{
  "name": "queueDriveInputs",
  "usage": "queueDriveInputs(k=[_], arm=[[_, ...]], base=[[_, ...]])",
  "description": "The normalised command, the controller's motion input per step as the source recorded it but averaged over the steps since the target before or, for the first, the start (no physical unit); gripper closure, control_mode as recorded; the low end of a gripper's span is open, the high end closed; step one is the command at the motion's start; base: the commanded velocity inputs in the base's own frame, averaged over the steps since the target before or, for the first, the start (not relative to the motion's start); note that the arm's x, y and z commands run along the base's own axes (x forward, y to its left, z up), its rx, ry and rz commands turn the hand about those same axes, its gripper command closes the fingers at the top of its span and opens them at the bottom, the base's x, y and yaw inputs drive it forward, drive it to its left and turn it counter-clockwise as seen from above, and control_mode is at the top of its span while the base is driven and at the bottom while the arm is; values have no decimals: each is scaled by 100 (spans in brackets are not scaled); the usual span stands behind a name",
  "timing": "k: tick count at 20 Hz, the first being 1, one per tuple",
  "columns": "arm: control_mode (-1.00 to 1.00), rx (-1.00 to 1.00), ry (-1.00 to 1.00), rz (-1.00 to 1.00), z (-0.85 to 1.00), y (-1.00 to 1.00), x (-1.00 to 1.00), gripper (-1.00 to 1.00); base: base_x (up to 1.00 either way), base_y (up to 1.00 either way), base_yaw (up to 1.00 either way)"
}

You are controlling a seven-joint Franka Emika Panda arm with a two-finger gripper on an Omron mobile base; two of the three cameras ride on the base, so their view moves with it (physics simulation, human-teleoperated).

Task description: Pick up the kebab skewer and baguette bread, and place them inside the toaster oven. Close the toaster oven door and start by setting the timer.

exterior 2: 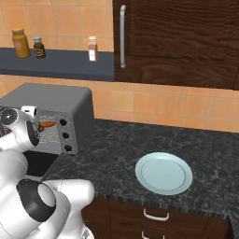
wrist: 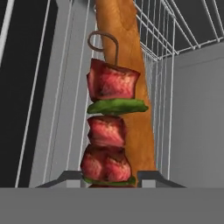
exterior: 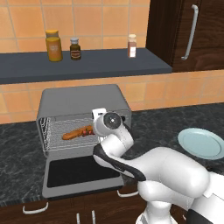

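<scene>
Kebab skewer [wrist: 109, 131]: red meat chunks with green slices between them on a thin stick ending in a wire loop; its lower end sits between the claw's two finger tips, and the stick runs straight away from the claw over the wire rack inside the oven cavity.
Claw [wrist: 109, 177]: the tips stand at either side of the lowest meat chunk, set about as wide as that chunk; from the hand view I cannot tell whether they press on it or merely flank it.
Baguette bread [wrist: 131, 87]: just beyond the skewer from the claw and to its right in the hand view, lying along the rack [wrist: 168, 48], parallel to the skewer; in the left base view its orange-brown length [exterior: 76, 133] shows left of the hand.
Toaster oven [exterior: 78, 101]: grey box around the claw's working end, which reaches into its cavity; black knobs [exterior 2: 65, 135] are visible in the right base view.
Toaster oven door [exterior: 78, 173]: folded down flat, below the claw, dark glass facing up.
Plate [exterior 2: 163, 173]: pale blue, on the dark counter [exterior 2: 140, 140], well apart from the claw to its right.
Jars [exterior: 54, 45]: three on the shelf [exterior: 87, 64], above and behind the oven.
</scene>
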Motion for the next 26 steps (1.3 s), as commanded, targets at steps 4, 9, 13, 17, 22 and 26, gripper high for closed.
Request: queueDriveInputs(k=[4, 9, 13, 17, 22, 26], arm=[[-100, 0, 0, 0, 0, 0, 0, -100], [-100, 0, 0, 0, 7, 0, -1, -100], [-100, 0, 0, 0, 22, -3, -11, -100], [-100, 0, 0, 0, 23, -14, -22, -100], [-100, 1, 0, -1, 16, -14, -41, -100], [-100, 0, 0, -17, 31, 5, -44, -100]], base=[[0, 0, 0], [0, 0, 0], [0, 0, 0], [0, 0, 0], [0, 0, 0], [0, 0, 0]])
